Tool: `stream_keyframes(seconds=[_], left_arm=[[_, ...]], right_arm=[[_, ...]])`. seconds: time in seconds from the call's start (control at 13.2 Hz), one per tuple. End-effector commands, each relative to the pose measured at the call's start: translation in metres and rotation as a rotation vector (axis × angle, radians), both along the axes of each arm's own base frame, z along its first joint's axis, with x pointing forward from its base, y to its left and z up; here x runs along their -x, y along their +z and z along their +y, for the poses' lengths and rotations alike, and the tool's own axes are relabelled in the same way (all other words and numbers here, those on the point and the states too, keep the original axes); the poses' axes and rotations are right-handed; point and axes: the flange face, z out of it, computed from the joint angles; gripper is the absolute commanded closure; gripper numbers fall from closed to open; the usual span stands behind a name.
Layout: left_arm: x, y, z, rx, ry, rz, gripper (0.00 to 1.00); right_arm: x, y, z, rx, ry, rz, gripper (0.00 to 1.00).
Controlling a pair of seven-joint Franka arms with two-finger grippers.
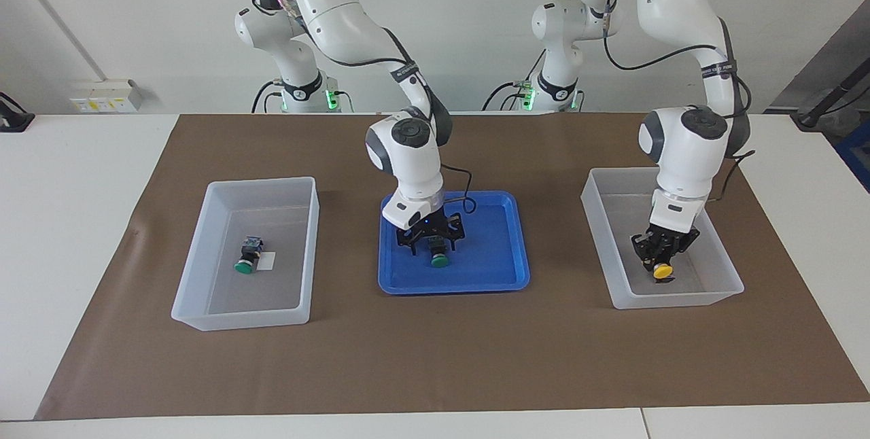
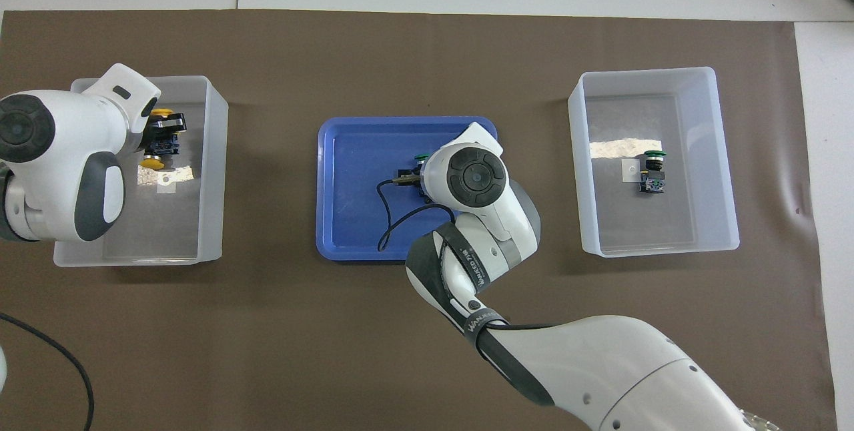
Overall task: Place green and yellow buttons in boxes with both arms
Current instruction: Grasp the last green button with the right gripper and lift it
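From the facing view, the right pincer (image 1: 435,243) is down in the blue tray (image 1: 503,269), its fingers either side of a green button (image 1: 439,260); whether they grip it I cannot tell. The left pincer (image 1: 661,252) is inside a box (image 1: 680,300), seemingly clamped on a yellow button (image 1: 663,272). In the overhead view, another green button (image 2: 652,171) lies in the other box (image 2: 724,151), beside its label, and two yellow caps (image 2: 152,163) show by the left pincer.
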Motion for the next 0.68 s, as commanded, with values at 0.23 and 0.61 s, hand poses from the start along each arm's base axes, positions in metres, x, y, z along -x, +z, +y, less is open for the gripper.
stream_keyframes(seconds=[0.23, 0.61], left_arm=[[0.004, -0.010, -0.002, -0.007, -0.031, 0.001, 0.00], [0.011, 0.040, -0.005, -0.023, -0.028, 0.005, 0.00]], right_arm=[[0.004, 0.032, -0.010, -0.001, -0.108, 0.008, 1.00], [-0.001, 0.157, -0.099, 0.036, -0.195, 0.052, 1.00]])
